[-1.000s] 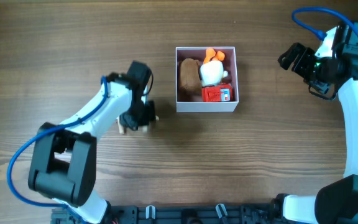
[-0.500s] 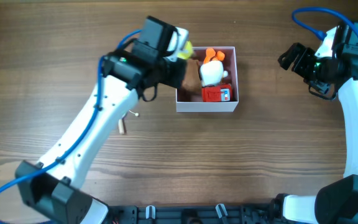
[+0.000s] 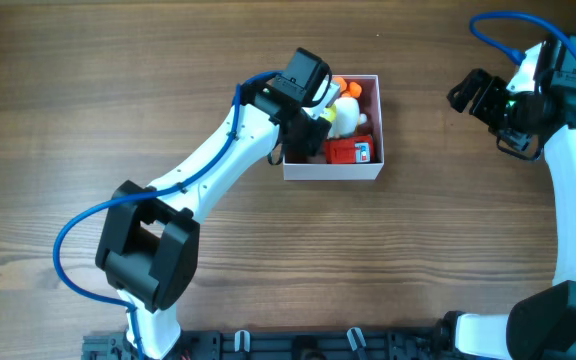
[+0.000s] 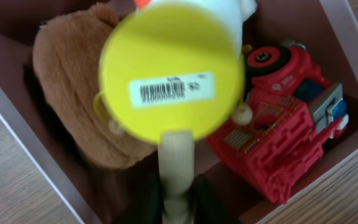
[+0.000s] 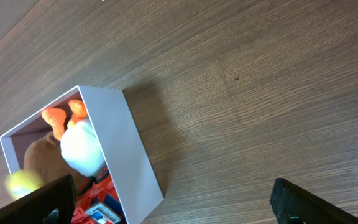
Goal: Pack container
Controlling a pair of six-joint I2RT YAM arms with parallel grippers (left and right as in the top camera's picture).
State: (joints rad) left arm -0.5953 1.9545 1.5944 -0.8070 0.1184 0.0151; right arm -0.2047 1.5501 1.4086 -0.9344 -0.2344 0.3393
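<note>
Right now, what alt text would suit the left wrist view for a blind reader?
A round yellow toy with a barcode sticker, held by the left gripper, hangs over the container, which holds a brown plush and a red toy vehicle.

The table [image 3: 168, 60] is showing matt wood grain, and the container [image 3: 333, 172] is looking like smooth matt card. The plush toy [image 4: 67, 93] is looking furry, the toy car [image 4: 278, 143] and yellow disc [image 4: 166, 37] smooth plastic.

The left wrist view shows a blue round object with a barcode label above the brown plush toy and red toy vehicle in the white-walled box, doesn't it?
Not quite: the left wrist view shows the round object is yellow, not blue; the brown plush toy, red toy vehicle and white-walled box are right.
</note>
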